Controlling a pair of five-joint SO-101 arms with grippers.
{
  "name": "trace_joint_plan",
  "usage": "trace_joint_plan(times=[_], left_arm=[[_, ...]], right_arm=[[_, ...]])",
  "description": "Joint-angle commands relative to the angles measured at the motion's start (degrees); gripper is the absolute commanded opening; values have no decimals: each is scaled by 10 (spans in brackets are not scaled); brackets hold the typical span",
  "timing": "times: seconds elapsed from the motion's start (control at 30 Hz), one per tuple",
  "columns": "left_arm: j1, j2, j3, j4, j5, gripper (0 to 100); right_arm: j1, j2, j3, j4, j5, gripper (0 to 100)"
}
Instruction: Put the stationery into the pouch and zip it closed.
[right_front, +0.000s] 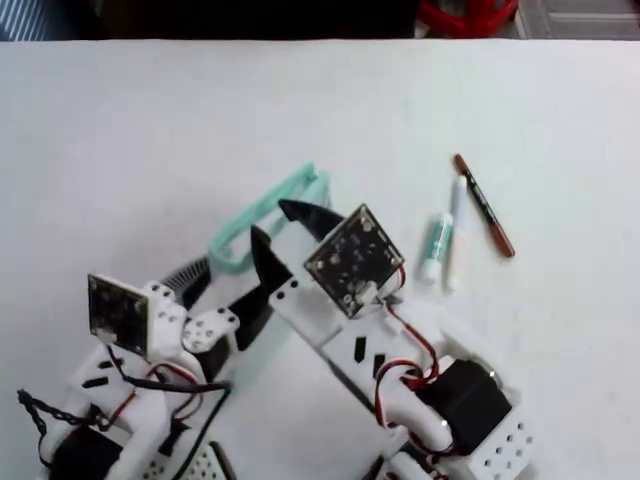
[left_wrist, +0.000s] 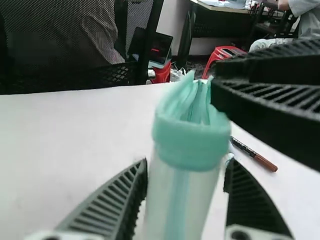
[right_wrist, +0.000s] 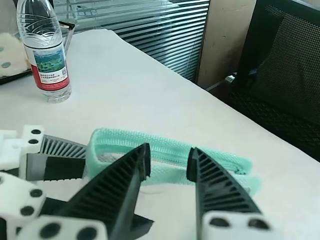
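Observation:
The teal-rimmed translucent pouch lies in the middle of the table. My left gripper sits at its near end, one finger on each side, open around the pouch. My right gripper hovers over the pouch's long edge, fingers a little apart and nothing between them. To the right lie a red-brown pen, a white pen and a green-and-white stick, all on the table. The red-brown pen also shows beyond the pouch, behind the right arm's finger.
A water bottle stands farther off along the table. Chairs and a red stool stand past the far table edge. The white tabletop stretches to the back and left.

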Motion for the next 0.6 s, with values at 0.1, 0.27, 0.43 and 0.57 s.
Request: trace_joint_plan(times=[0.1,0.27,0.43,0.57], left_arm=[[67,0,-15,-18,-95,252],[69,0,18,-32,-143,176],[71,0,20,-34,-172,84],[70,0,20,-34,-171,103]], right_arm=[[-25,11,1,33,-2,122],[-24,-31,4,46,-1,122],[-24,-43,11,47,-1,122],[-24,-28,16,46,-1,123]])
